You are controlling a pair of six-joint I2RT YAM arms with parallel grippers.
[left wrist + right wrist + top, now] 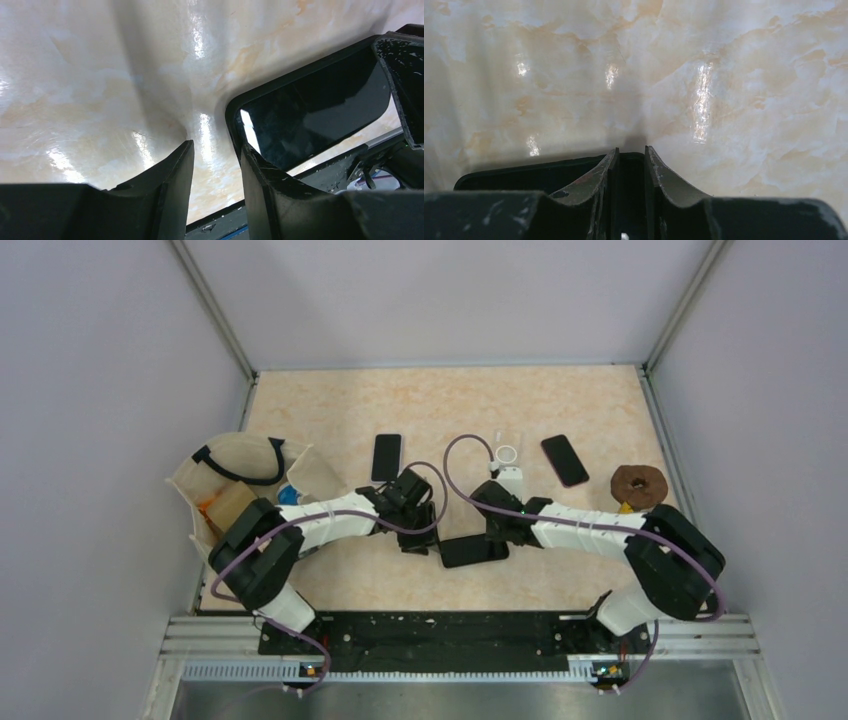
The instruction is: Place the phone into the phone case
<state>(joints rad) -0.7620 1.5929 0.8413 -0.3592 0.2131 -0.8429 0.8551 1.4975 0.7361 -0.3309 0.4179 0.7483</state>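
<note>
Seating looks nearly done: the phone [473, 551] lies inside the phone case [232, 115] at mid-frame, rim around the screen. The right gripper [630, 151] pinches the case's edge; the left gripper [216, 147] stands released beside it. Pressing flush is left.

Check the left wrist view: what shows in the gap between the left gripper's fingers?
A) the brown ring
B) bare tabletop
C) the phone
B: in the left wrist view the fingers of the left gripper frame only bare tabletop; the phone lies outside the gap, beside one finger.
</note>
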